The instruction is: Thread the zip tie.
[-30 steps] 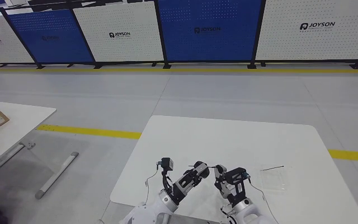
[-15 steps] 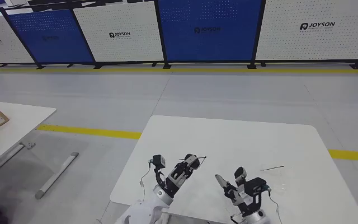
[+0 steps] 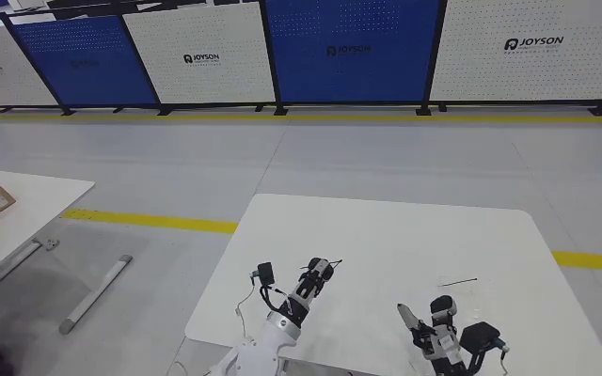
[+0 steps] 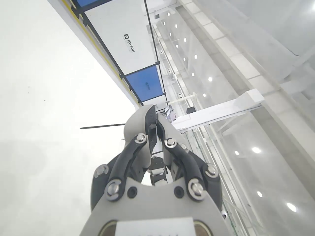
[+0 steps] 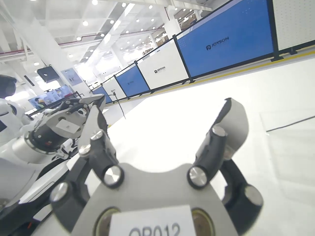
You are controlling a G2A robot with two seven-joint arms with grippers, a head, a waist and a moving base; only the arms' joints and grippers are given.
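My left gripper is shut on a thin black zip tie, whose strap sticks out sideways from the fingertips. In the top view this gripper is above the table's near left part, with the zip tie at its tip. In the right wrist view the same left gripper holds the zip tie with the strap hanging down. My right gripper is open with nothing between its fingers, and in the top view it is near the table's front edge, well to the right of the left one.
A second black zip tie lies on the white table beside a clear plastic bag, just beyond the right gripper. The same loose tie and bag show in the right wrist view. Blue and white partition panels stand far behind.
The two grippers were close together a second ago. The right arm has pulled away to the right and toward the near edge. The left gripper shifted slightly left with the zip tie.
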